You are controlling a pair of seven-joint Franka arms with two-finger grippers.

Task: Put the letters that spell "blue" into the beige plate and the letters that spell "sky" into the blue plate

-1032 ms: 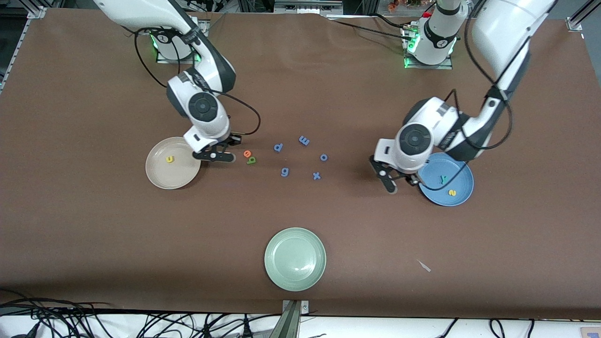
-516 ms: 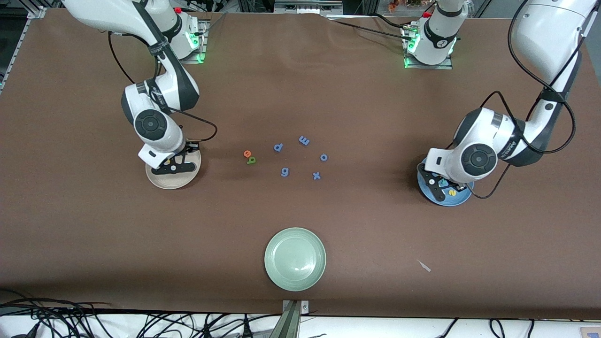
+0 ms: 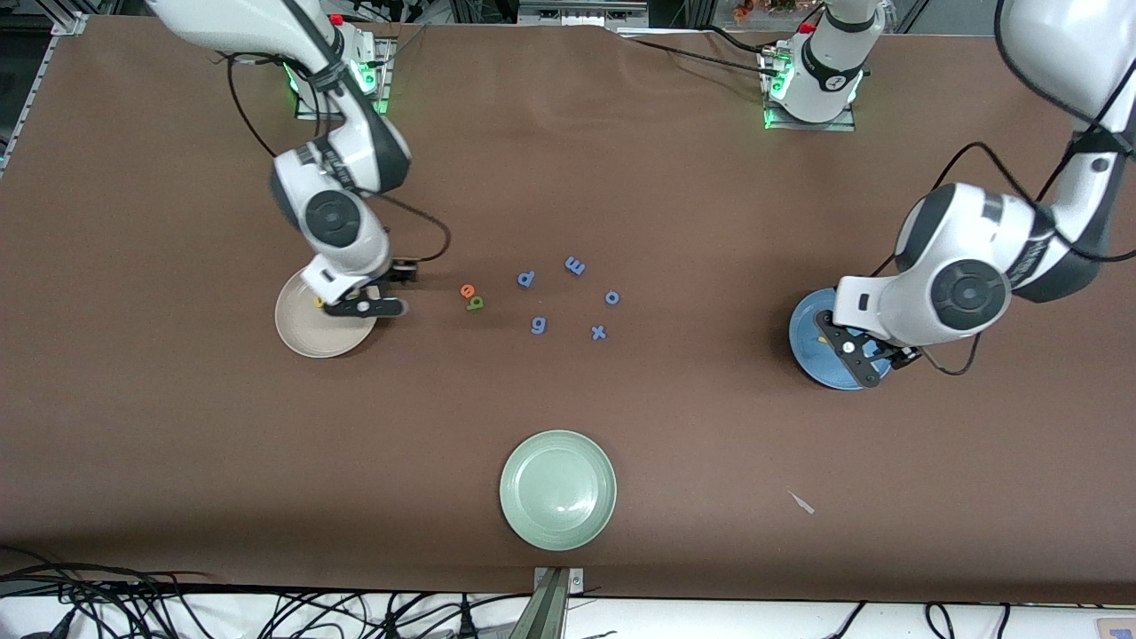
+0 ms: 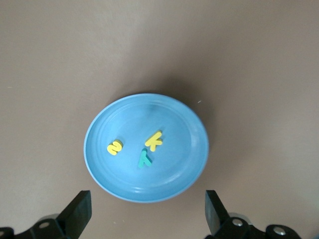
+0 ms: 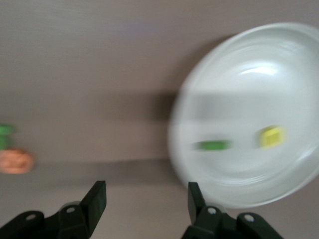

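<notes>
The left gripper (image 4: 144,219) is spread, empty, over the blue plate (image 4: 197,149); the right gripper (image 5: 144,201) is spread beside the beige plate (image 5: 299,64).

The left claw (image 4: 144,214) was held high with fingers spread wide (nothing between them); the right claw (image 5: 144,204) was likewise parted, empty.

Bright even overhead light, soft shadows, right wrist view motion-blurred, glare on beige plate (image 5: 249,79)
</notes>
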